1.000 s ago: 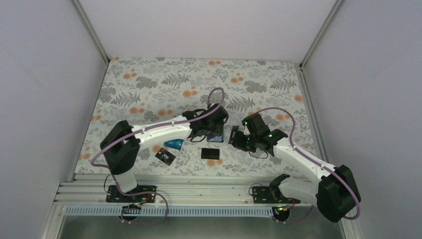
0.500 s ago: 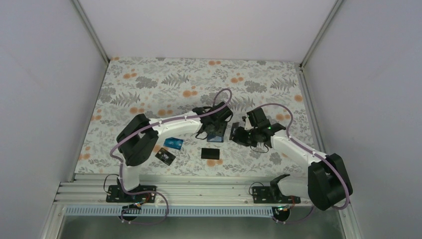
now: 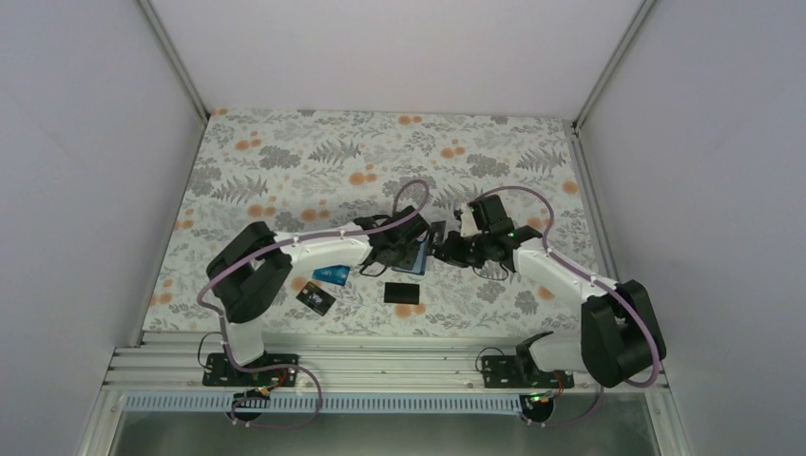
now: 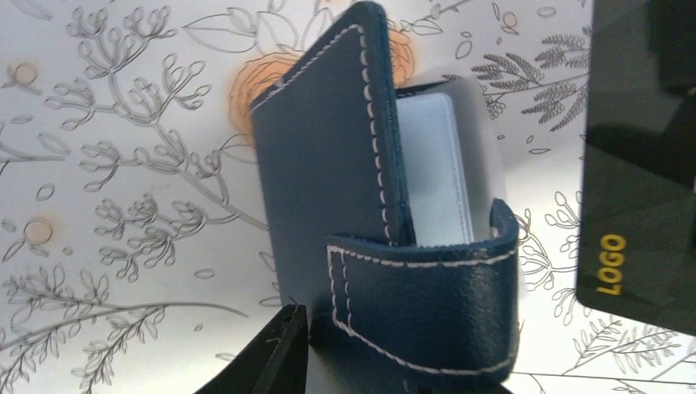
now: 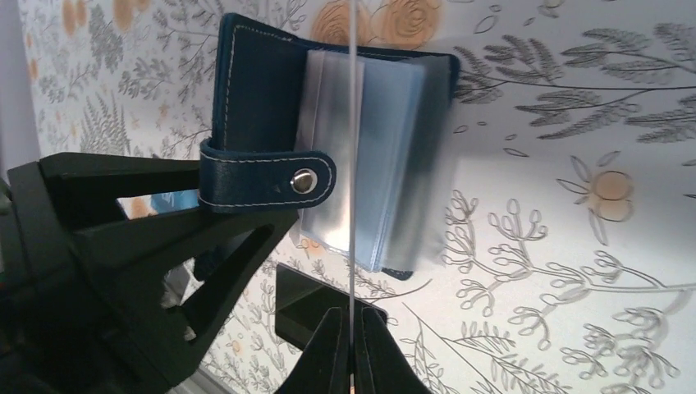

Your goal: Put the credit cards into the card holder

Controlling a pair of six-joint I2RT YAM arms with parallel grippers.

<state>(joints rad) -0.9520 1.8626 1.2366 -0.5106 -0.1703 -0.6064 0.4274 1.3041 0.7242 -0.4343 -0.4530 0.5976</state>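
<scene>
My left gripper (image 3: 404,247) is closing on the dark navy card holder (image 3: 415,259) and holds it open by its strap side. In the left wrist view the holder (image 4: 324,189) fills the middle and one finger (image 4: 275,353) shows beside it. My right gripper (image 5: 351,341) is shut on a black card (image 5: 351,164), seen edge-on, with its top edge at the holder's clear blue-grey sleeves (image 5: 386,156). This card bears a yellow "LOGO" (image 4: 640,164). On the table lie a teal-blue card (image 3: 331,275), a marked black card (image 3: 315,298) and a plain black card (image 3: 403,291).
The floral mat (image 3: 285,171) covers the table. White walls with metal corner posts close in the left, back and right. An aluminium rail (image 3: 380,366) carrying both arm bases runs along the near edge.
My right gripper has moved toward the back of the table with the black card, up to the card holder. My left gripper has come down and turned the open holder toward the card.
</scene>
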